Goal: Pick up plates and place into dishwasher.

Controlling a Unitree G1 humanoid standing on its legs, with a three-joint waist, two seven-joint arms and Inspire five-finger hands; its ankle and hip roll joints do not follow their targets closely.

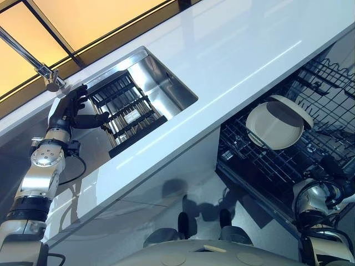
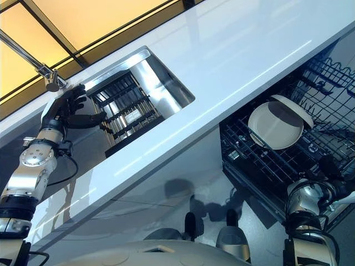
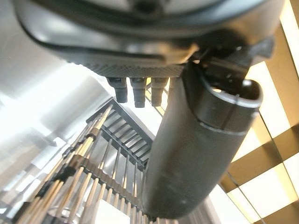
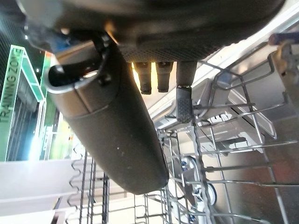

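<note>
Right arm entering at the lower right of the eye views, its wrist lying in front of the open dishwasher (image 1: 288,160); the right hand (image 4: 117,112) is appearing in its own wrist view, with thumb and fingers (image 4: 184,98) extending straight and loose, gripping nothing, the wire grid of the rack (image 4: 219,186) running just beyond the fingertips. Past the wrist, the lower rack (image 2: 260,166) is standing pulled out below the edge of the surface (image 1: 233,61). Two white plates are sitting in this rack: one plate (image 1: 274,126) is leaning on edge with its face toward the camera, and a second plate (image 1: 297,108) is showing as a rim directly behind it, the two touching or nearly so. More dark wire basketwork is filling the dishwasher toward the upper right.

The white surface is running diagonally across the scene. Set into it, left of centre, is a steel sink (image 1: 166,83) containing a dark drying rack (image 1: 125,113) with no plates visible among its slots. The left hand (image 1: 75,108) is hovering at the near-left edge of that rack, fingers (image 3: 135,91) spread and relaxed, thumb (image 3: 196,149) pointing toward the slots, holding nothing; whether the thumb tip is touching the rack cannot be told. Beyond the hand, a metal tap (image 1: 33,61) is slanting over the sink's far corner, with a window band glowing amber behind it.
</note>
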